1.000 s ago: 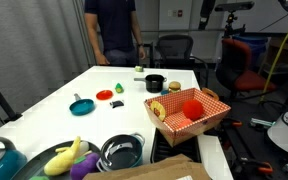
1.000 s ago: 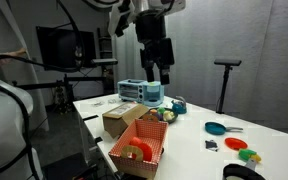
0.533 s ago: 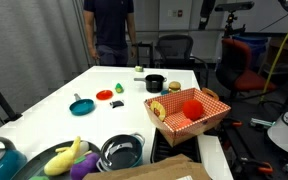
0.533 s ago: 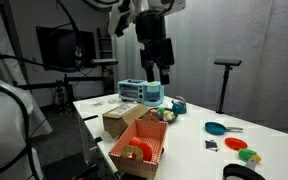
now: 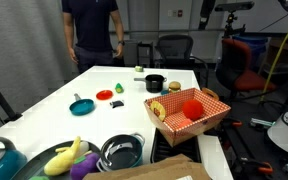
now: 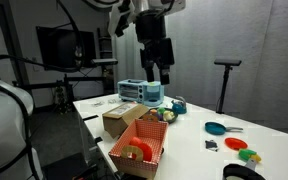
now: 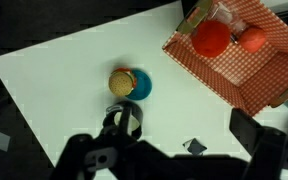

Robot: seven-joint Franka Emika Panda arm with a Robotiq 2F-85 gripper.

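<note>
Height is the hazard: the gripper (image 6: 158,76) hangs well above the white counter (image 7: 64,70), jaws apart and empty. Beneath it in the wrist view sit a small black metal pot (image 7: 124,120) and, just beside it, a round teal dish (image 7: 137,87) bearing a tan bun-shaped piece (image 7: 121,81). An off-centre descent could strike the pot's rim, tipping it or shoving it into the dish. The red-checked basket (image 7: 239,75) stands apart.
</note>
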